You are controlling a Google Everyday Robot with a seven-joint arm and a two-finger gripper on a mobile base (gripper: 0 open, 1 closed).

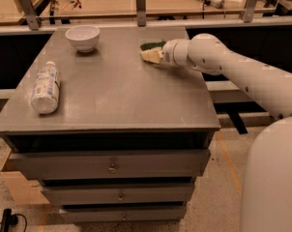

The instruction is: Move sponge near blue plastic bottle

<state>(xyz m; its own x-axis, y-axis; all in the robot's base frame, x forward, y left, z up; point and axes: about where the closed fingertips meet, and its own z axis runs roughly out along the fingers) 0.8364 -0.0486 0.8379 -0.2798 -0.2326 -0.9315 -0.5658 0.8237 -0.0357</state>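
Observation:
The sponge (150,55), dark green on top with a pale yellow body, sits at the far right of the grey cabinet top (117,91). My gripper (159,56) is right at the sponge's right side, at the end of the white arm that reaches in from the right. The arm's wrist hides where gripper and sponge meet. The blue plastic bottle (45,88), whitish with a white cap and pale label, lies on its side near the left edge, far from the sponge.
A white bowl (82,36) stands at the back left of the cabinet top. A rail with posts (141,6) runs behind it, with a wooden bench beyond. Drawers (112,166) sit below the top's front edge.

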